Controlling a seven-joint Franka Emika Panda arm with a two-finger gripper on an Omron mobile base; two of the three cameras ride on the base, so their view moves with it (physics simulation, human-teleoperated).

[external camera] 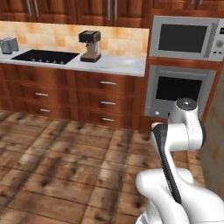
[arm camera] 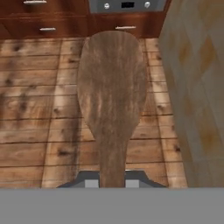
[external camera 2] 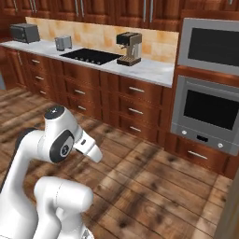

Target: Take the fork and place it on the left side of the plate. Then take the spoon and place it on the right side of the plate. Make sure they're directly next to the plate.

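Observation:
The brown wooden spoon stands large in the hand view, its oval bowl pointing away from the hand over the wooden floor. Its handle runs down between the two dark fingertips, and my gripper is shut on it. The arm is folded up above the floor, well back from the counter. The fork and the plate are out of view.
Wooden cabinet drawers line the far side, with a built-in oven and microwave to their right. A coffee machine and cooktop sit on the counter. A tan wall is close on the hand's right.

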